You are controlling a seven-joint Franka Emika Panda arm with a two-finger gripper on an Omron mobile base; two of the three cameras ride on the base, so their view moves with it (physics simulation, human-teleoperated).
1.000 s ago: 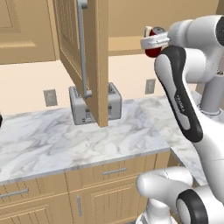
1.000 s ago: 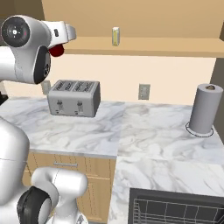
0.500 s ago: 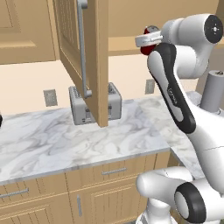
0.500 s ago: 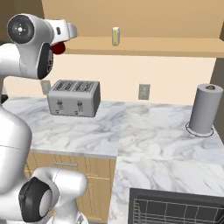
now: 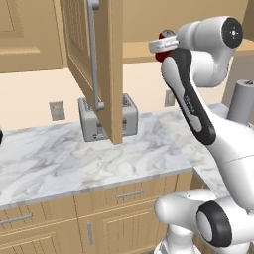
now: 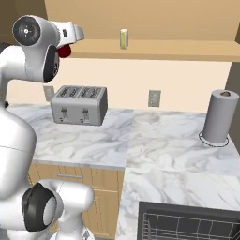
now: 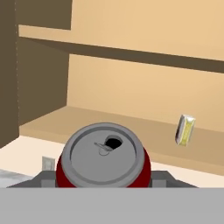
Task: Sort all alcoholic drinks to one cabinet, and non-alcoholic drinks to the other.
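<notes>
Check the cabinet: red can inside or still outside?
Outside. The red can sits in the gripper in front of the cabinet shelf; a small carton stands there.

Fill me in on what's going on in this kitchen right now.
The robot's gripper is shut on a red can with a silver top, held up at the open wall cabinet. A small carton already stands on that cabinet's lower shelf. Below, a toaster and a paper towel roll sit on the marble counter.
</notes>
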